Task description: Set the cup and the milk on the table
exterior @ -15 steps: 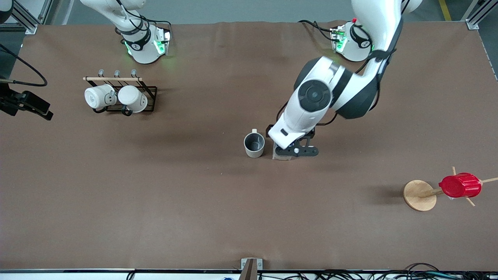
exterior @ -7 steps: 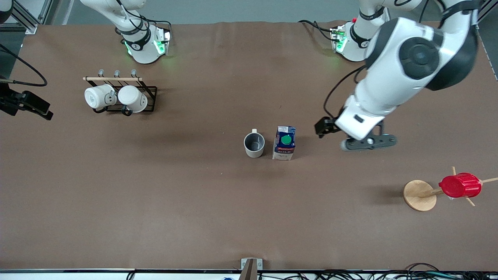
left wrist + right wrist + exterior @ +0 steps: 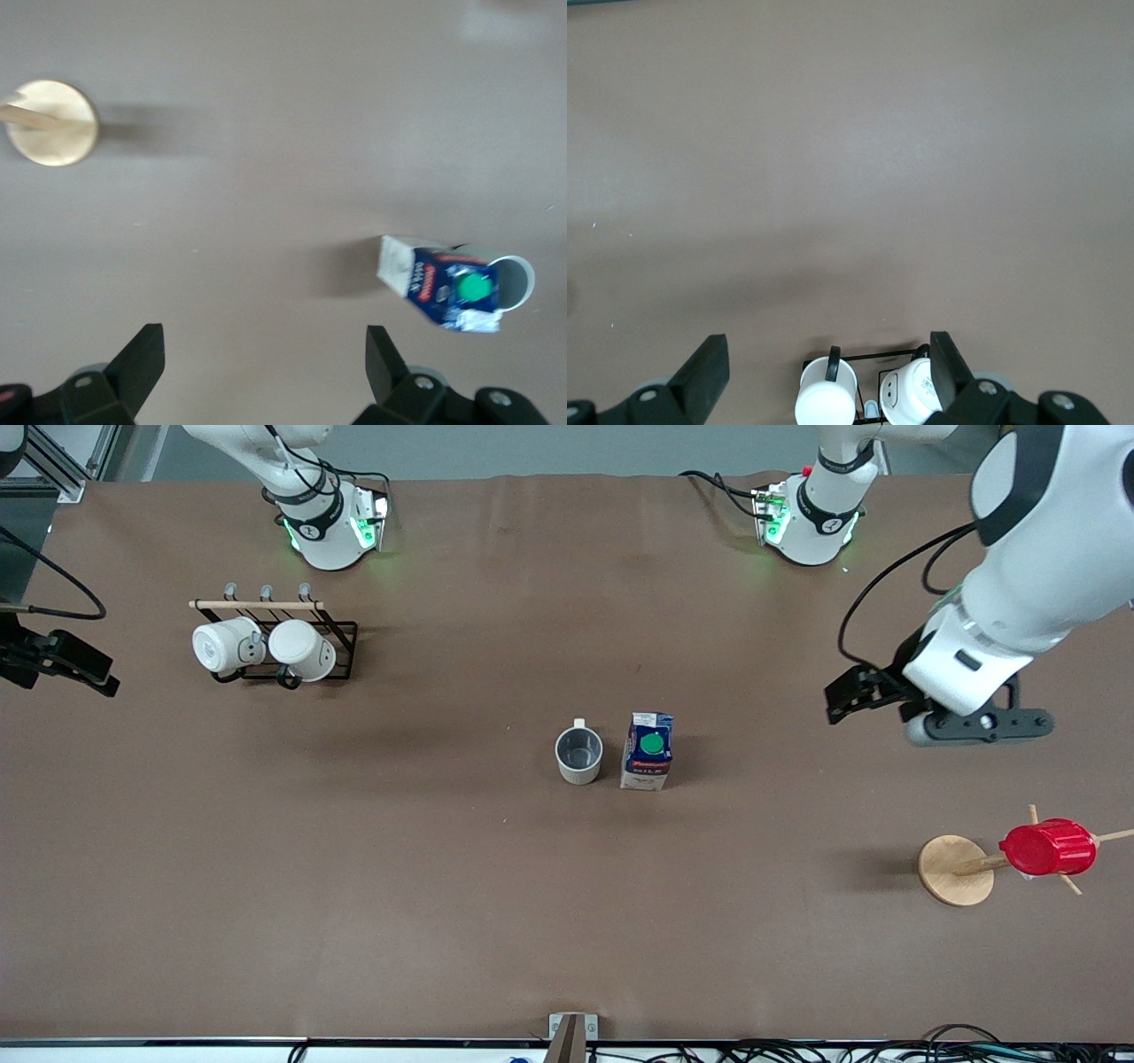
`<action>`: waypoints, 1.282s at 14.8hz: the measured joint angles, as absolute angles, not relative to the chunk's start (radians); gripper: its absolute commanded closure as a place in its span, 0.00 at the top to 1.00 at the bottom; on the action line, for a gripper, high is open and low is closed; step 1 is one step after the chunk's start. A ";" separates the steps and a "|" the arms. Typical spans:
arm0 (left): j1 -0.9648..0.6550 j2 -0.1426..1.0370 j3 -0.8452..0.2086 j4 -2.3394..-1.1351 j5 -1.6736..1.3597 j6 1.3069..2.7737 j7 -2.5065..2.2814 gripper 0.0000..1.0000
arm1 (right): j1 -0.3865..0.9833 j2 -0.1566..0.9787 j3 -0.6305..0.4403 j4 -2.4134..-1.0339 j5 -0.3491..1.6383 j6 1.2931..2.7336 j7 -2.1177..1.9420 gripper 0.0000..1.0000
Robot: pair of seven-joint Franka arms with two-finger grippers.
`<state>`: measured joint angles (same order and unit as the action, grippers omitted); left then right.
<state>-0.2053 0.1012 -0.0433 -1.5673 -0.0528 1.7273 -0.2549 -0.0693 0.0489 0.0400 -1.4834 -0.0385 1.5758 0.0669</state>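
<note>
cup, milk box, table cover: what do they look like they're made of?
Cup: likely glazed ceramic; smooth cream outside, dark grey inside, thick rim.
Milk: printed paperboard carton by its folded edges; the green cap looks plastic.
Table: covered by a matte brown sheet, paper or vinyl; faint creases, no glare.

The cup [image 3: 578,755] stands upright mid-table [image 3: 443,886] — cream outside, dark grey inside, small handle pointing toward the robots' bases. Just beside it, toward the left arm's end, the milk [image 3: 648,750] stands upright — blue top, green cap, red band, white base.
</note>
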 measured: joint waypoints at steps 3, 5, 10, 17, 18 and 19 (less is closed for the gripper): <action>-0.191 0.024 -0.043 -1.631 -0.006 1.727 -0.227 1.00 | -0.069 0.049 0.039 -1.484 -0.035 1.576 0.057 1.00; -0.183 0.004 -0.045 -1.641 0.012 1.727 -0.212 1.00 | -0.069 0.049 0.038 -1.484 -0.034 1.576 0.056 1.00; -0.106 0.001 -0.084 -1.626 0.014 1.726 -0.182 1.00 | -0.070 0.049 0.035 -1.484 -0.032 1.575 0.055 1.00; -0.039 0.001 -0.162 -1.620 0.013 1.649 -0.163 1.00 | -0.070 0.049 0.032 -1.484 -0.031 1.573 0.054 1.00; -0.039 0.001 -0.162 -1.620 0.011 1.647 -0.156 1.00 | -0.070 0.049 0.032 -1.484 -0.031 1.572 0.054 1.00; -0.038 0.001 -0.162 -1.620 0.007 1.645 -0.155 1.00 | -0.070 0.049 0.032 -1.484 -0.031 1.572 0.054 1.00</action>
<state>-0.0385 0.0012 -0.1622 -1.6201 0.0067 1.6449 -0.1546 -0.0695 0.0489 0.0324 -1.4836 -0.0309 1.5720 0.0542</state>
